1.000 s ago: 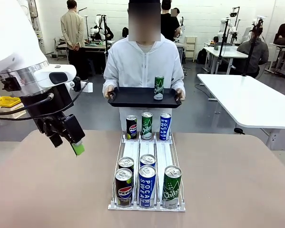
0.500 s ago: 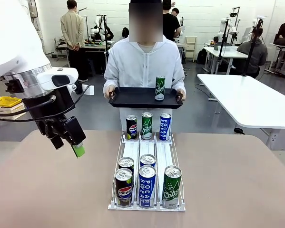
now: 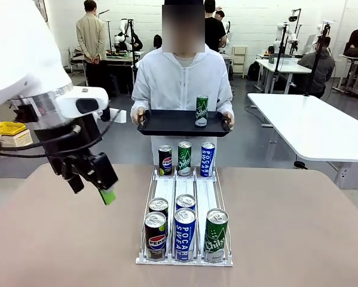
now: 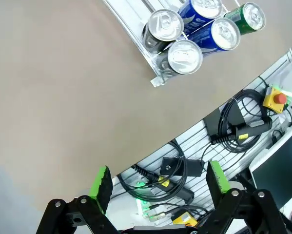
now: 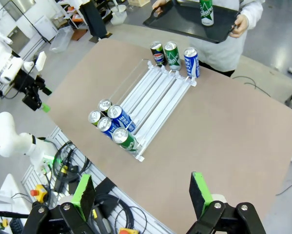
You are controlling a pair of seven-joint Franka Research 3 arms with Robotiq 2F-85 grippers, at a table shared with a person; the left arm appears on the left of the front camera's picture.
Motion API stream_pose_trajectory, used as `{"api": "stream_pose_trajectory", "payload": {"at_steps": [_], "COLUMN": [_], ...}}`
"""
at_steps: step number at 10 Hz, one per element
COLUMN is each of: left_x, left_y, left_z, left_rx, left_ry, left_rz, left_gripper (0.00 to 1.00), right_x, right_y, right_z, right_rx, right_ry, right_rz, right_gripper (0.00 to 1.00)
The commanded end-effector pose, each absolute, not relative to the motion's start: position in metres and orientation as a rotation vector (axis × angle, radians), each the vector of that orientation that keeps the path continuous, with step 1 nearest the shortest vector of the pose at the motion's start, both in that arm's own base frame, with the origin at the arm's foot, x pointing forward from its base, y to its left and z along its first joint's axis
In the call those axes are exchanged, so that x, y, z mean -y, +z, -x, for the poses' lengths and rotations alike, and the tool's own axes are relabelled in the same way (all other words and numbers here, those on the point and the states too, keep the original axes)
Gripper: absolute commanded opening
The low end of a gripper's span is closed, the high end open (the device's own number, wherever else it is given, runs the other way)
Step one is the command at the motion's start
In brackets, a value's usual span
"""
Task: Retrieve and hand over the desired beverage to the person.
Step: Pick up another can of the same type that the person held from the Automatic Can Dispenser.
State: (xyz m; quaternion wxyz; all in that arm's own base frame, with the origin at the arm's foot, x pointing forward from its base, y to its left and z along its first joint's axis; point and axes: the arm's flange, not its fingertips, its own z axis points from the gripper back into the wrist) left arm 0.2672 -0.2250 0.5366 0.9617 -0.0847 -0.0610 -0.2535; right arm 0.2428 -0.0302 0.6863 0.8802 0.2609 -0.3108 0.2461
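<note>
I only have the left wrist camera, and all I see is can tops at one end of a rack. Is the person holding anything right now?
Observer: Yes, the person is holding a black tray level in front of them.
Operator: Anything on it?
Observer: One green can stands upright on it, toward its right side in the front view.
Operator: Are there more cans farther along the rack?
Observer: Three stand at the far end of the rack: a black Pepsi can, a green soda can and a blue Pocari Sweat can.
</note>
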Motion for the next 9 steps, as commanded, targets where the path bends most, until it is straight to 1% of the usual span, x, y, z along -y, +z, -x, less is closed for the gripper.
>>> {"api": "stream_pose_trajectory", "payload": {"at_steps": [1,4,6,9], "left_x": [0.258,0.295,0.313,0.33], "left_y": [0.524,0.507,0.495,0.482], "left_z": [-0.234,-0.217,-0.218,-0.222], "left_rx": [0.166,0.182,0.175,0.168], "left_ry": [-0.39,-0.322,-0.281,-0.273], "left_rz": [0.095,0.047,0.049,0.003], "left_gripper": [1.0,1.0,1.0,1.0], "right_x": [0.03,0.03,0.03,0.03], "right_y": [0.685,0.685,0.685,0.685], "right_z": [-0.242,-0.242,-0.242,-0.242], "right_rx": [0.649,0.649,0.649,0.649], "right_ry": [0.517,0.517,0.517,0.517], "right_rz": [-0.551,-0.551,-0.551,-0.551], "right_gripper": [1.0,1.0,1.0,1.0]}}
